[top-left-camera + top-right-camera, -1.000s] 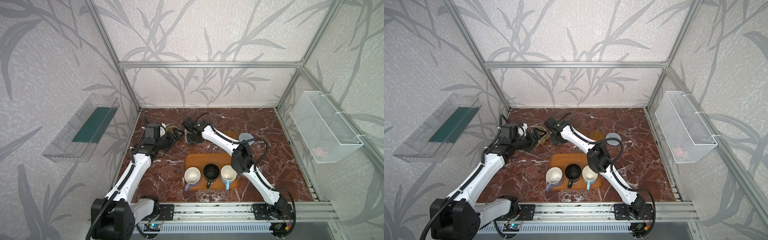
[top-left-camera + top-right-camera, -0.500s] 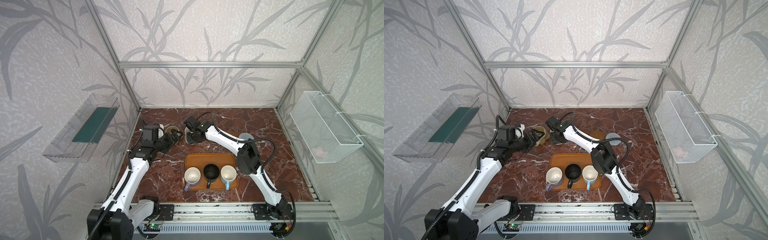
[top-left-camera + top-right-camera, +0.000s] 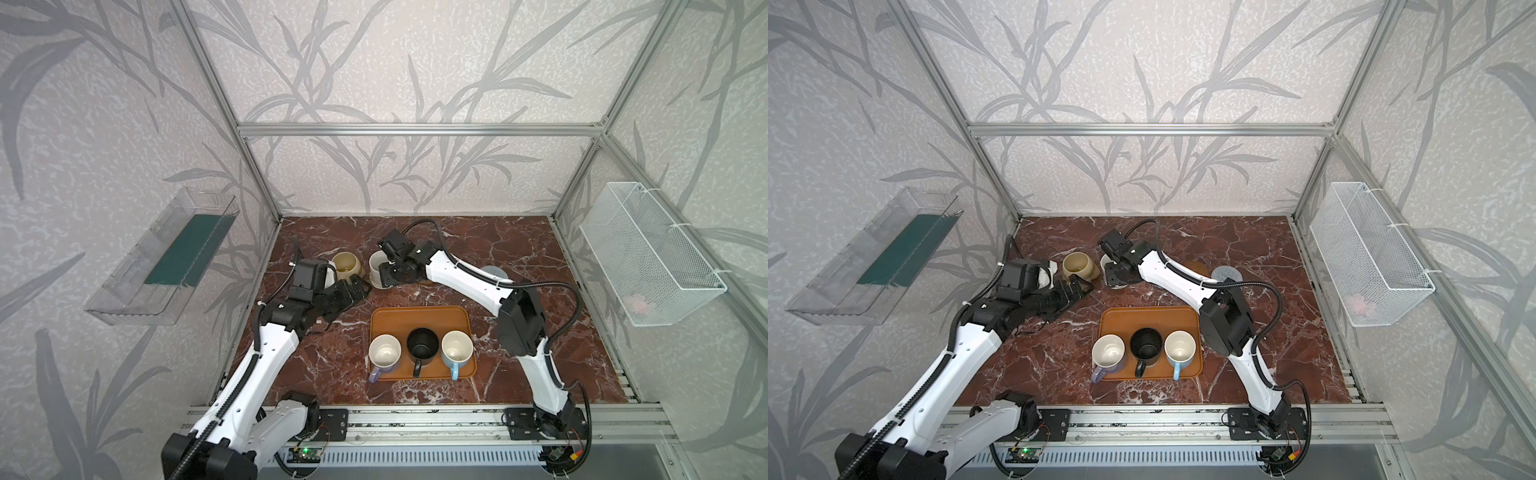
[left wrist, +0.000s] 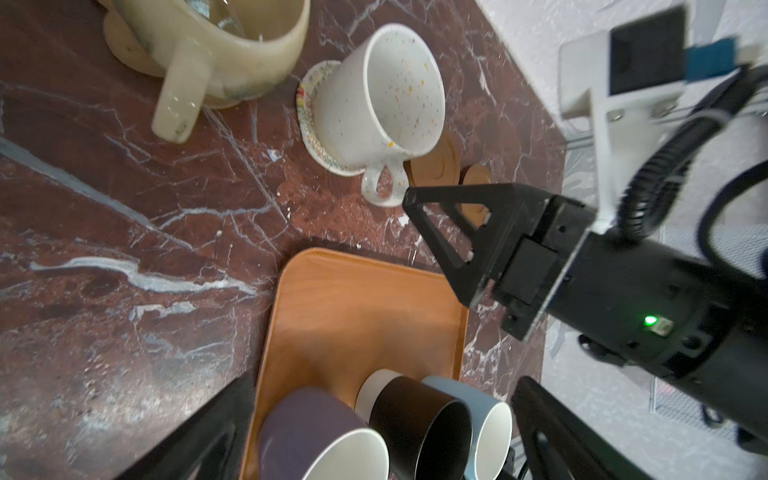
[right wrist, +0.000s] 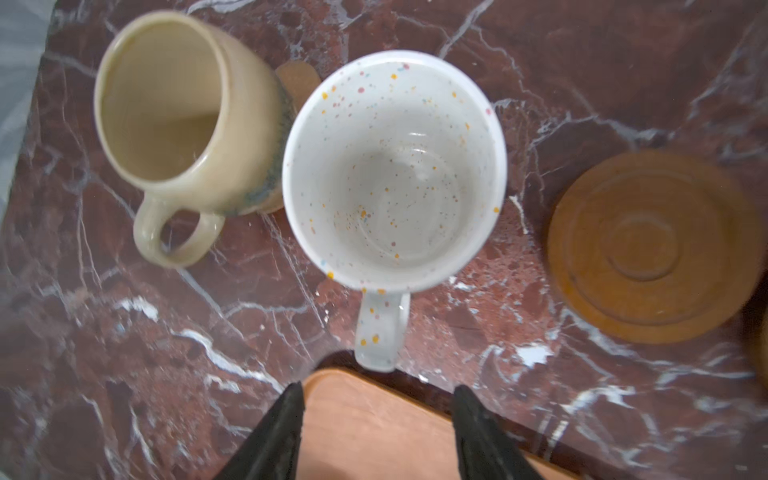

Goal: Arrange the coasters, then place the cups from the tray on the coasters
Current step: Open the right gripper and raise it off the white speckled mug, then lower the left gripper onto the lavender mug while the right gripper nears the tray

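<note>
In both top views, an orange-brown rounded-rectangle tray (image 3: 419,320) is seen on the red marble tabletop (image 3: 498,241), at the near middle. Three handled mugs are lined up along its near edge: a lavender mug (image 3: 384,353), a black mug (image 3: 422,345) and a light blue mug (image 3: 457,350). Beyond the tray, a squat beige mug (image 3: 345,266) and a white speckled mug (image 3: 376,262) are stood side by side. The right gripper (image 3: 386,279) is held just at the near side of the white speckled mug. The left gripper (image 3: 360,291) is placed near the squat beige mug, touching nothing. A grey-blue woven round coaster (image 3: 1227,274) lies bare further right, and a brown wooden disc (image 3: 1198,266) is partly hidden behind the right arm.

In the left wrist view, the white speckled mug is shown upright on a cream woven round coaster (image 4: 309,129), and the squat beige mug on a tan cork coaster (image 4: 124,41). The left gripper's fingers (image 4: 199,432) are spread wide, with nothing between them.

In the right wrist view, the right gripper's jaws are seen parted and empty. The handle of the white speckled mug is pointed toward them but lies clear of the fingertips (image 5: 286,415).
</note>
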